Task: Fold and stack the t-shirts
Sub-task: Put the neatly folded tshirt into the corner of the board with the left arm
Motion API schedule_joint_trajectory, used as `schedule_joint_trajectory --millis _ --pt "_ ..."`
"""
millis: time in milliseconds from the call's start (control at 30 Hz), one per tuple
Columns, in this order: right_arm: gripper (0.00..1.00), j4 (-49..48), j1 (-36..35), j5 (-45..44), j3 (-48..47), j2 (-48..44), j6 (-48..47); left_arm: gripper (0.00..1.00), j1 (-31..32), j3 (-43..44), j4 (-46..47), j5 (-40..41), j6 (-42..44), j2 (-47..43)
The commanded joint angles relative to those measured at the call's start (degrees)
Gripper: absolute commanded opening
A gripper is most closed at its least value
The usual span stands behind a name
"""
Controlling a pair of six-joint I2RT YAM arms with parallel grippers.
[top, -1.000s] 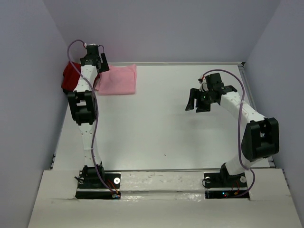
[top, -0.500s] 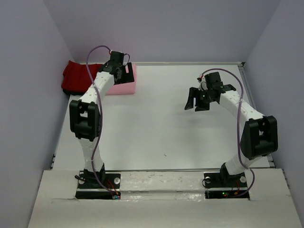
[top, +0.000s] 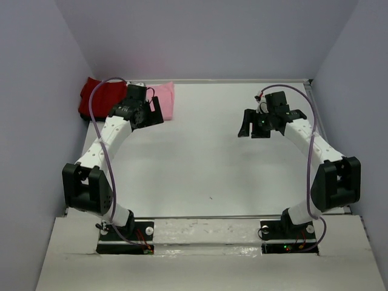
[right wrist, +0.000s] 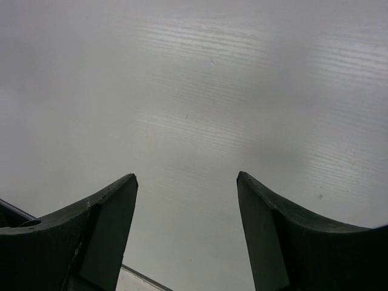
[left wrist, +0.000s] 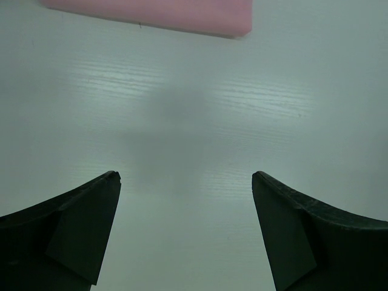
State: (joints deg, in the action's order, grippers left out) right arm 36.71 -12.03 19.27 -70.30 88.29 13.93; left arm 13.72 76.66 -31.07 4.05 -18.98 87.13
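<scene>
A folded light pink t-shirt [top: 165, 98] lies flat at the back left of the table, with the deep red t-shirt [top: 97, 97] beside it in the left corner. They lie side by side, the arm hiding where they meet. My left gripper [top: 153, 115] hovers just in front of the pink shirt, open and empty. In the left wrist view only the pink shirt's near edge [left wrist: 157, 12] shows, well beyond the open left gripper [left wrist: 185, 176]. My right gripper [top: 250, 130] hangs open over the right half of the table; in its wrist view the right gripper [right wrist: 187, 176] has only bare table between its fingers.
The white table [top: 200, 163] is walled by lilac panels on the left, back and right. A raised rim [top: 312, 103] runs along its right edge. Both arm bases sit on the near ledge [top: 206, 233].
My left arm has swung from the back left corner, over the shirts, to the right and forward, uncovering the red shirt. The right gripper has barely shifted. Both stay open.
</scene>
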Motion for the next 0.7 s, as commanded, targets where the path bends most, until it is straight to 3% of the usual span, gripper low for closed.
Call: schedule_joint_trajectory --millis 0,167,667 --pt "0.73 -5.06 0.25 -4.93 -1.41 -5.67 -3.12 0.99 0.35 -2.92 1.89 -0.8 -0.53 -3.63" --pt "0.73 -6.12 0.25 -11.26 -3.79 -4.8 -6.28 0.99 0.44 -1.35 1.63 0.43 0.87 -2.94" --pt "0.72 -7.27 0.25 -6.79 -3.0 -6.47 -5.23 0.99 0.44 -0.64 1.63 0.87 2.99 -2.32"
